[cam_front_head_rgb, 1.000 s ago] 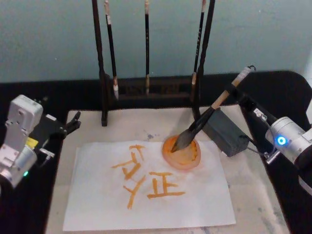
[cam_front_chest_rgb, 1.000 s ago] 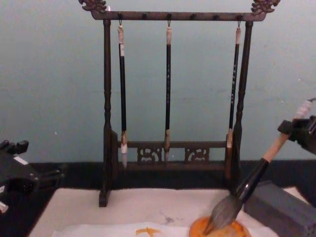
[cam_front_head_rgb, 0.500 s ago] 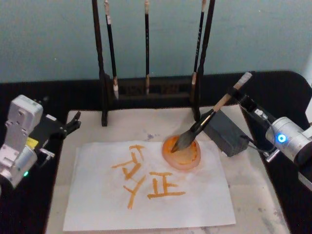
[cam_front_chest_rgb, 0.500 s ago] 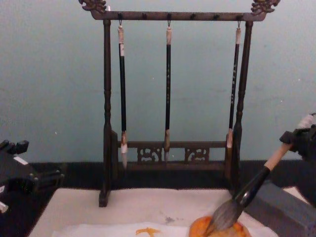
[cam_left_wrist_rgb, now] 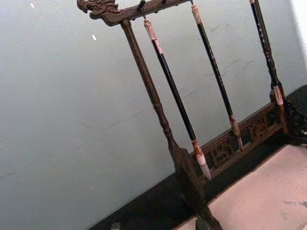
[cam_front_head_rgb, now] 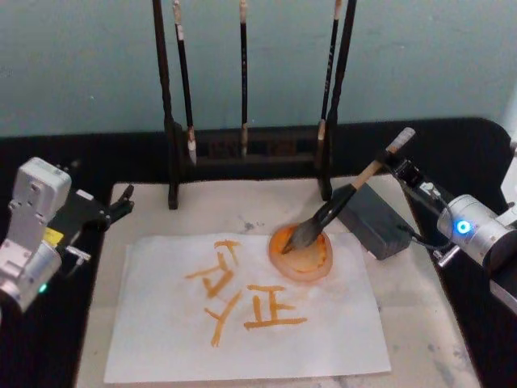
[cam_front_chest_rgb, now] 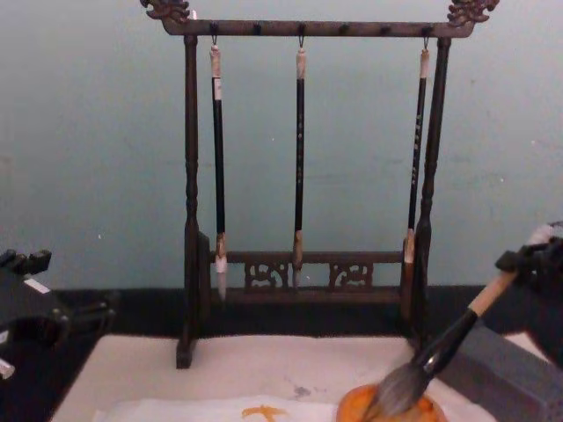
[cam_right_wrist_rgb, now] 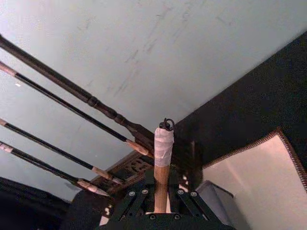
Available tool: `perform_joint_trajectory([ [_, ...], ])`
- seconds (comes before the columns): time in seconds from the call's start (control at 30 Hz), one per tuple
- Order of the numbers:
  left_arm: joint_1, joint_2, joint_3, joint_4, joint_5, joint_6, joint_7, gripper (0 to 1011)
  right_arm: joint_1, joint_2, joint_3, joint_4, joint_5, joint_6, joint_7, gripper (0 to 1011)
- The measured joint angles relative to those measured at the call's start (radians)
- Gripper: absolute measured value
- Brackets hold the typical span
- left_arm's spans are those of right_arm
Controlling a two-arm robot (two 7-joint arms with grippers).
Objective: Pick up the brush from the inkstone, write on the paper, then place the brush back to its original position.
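The brush (cam_front_head_rgb: 347, 196) leans steeply, with its bushy head resting in a round orange dish (cam_front_head_rgb: 311, 263) at the top right corner of the paper (cam_front_head_rgb: 323, 339). Its black lower handle crosses the far left end of the dark grey inkstone block (cam_front_head_rgb: 380, 226). My right gripper (cam_front_head_rgb: 393, 162) is shut on the tan upper handle; the right wrist view has the taped handle end (cam_right_wrist_rgb: 163, 141) rising between the fingers. From the chest view, the brush (cam_front_chest_rgb: 449, 338) slants up to the right gripper (cam_front_chest_rgb: 528, 264). Orange characters cover the paper. My left gripper (cam_front_head_rgb: 121, 206) stands parked and open off the mat's left edge.
A dark wooden brush stand (cam_front_head_rgb: 250, 149) with three thin hanging brushes (cam_front_chest_rgb: 299, 158) stands at the back of the beige felt mat (cam_front_head_rgb: 420, 323). The stand's right post (cam_front_head_rgb: 327, 174) is close behind the dish. A teal wall lies behind.
My right gripper has sunk and drawn back to the right, laying the brush flatter. The bristles stay in the orange dish. The left arm has not moved.
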Motion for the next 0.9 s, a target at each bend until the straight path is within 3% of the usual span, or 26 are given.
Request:
perform_joint_trajectory([
  [0.37,0.000,0.000,0.000,0.000,0.000,0.000,0.000,1010,0.024,0.005,-0.016,0.048,0.038,0.001,-0.012,168],
  [0.9,0.000,0.000,0.000,0.000,0.000,0.000,0.000,1010,0.030,0.016,-0.038,0.054,0.094,0.003,-0.030,168],
])
